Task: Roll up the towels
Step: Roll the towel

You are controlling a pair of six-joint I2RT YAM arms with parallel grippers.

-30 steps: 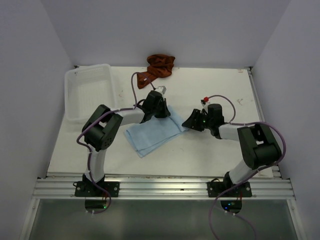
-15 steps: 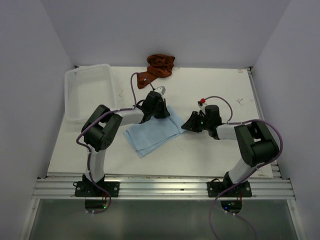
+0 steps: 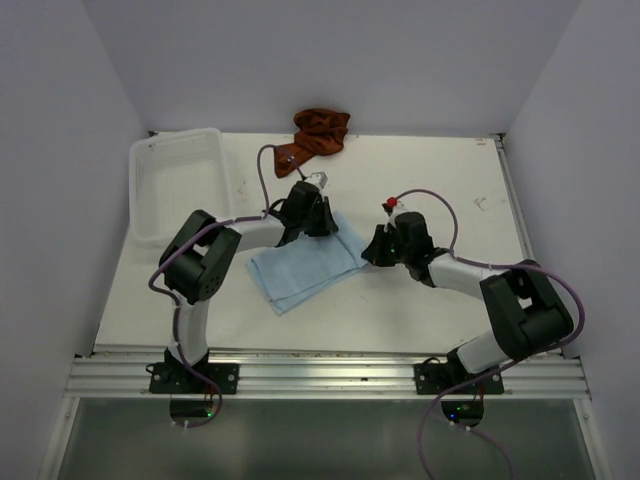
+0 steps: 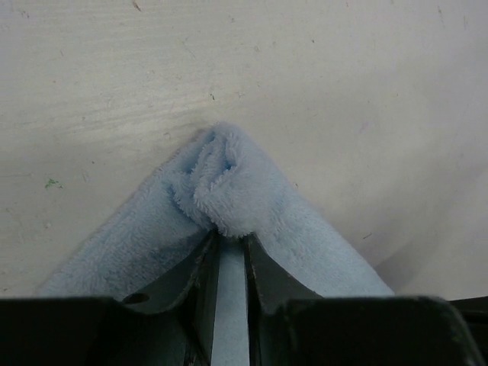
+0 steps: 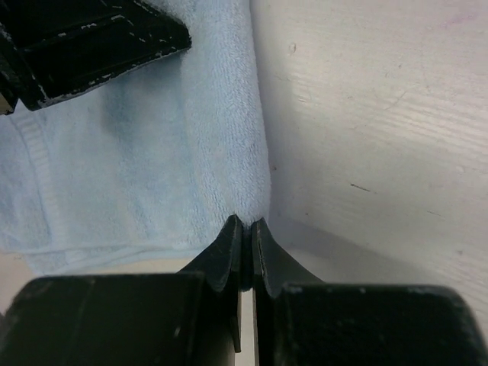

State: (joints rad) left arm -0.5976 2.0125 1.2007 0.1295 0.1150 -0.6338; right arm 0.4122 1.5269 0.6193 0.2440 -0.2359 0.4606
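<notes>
A light blue towel [image 3: 305,262] lies flat on the white table between the arms. A rust-brown towel [image 3: 318,135] sits crumpled at the back edge. My left gripper [image 3: 318,222] rests on the blue towel's far corner; in the left wrist view that corner [image 4: 229,183] is bunched into a small fold just ahead of the gripper [image 4: 229,238], whose jaws stand a narrow gap apart. My right gripper [image 3: 372,250] is at the towel's right corner. Its jaws [image 5: 247,223] are pressed together on the blue towel's edge [image 5: 191,152].
A clear plastic bin [image 3: 180,185] stands at the back left. The left arm's black finger [image 5: 91,38] shows at the top left of the right wrist view. Bare white table [image 3: 450,190] lies to the right of the blue towel.
My right gripper moved left up to the blue towel's right corner and shut on its edge. My left gripper's jaws parted slightly over the bunched far corner.
</notes>
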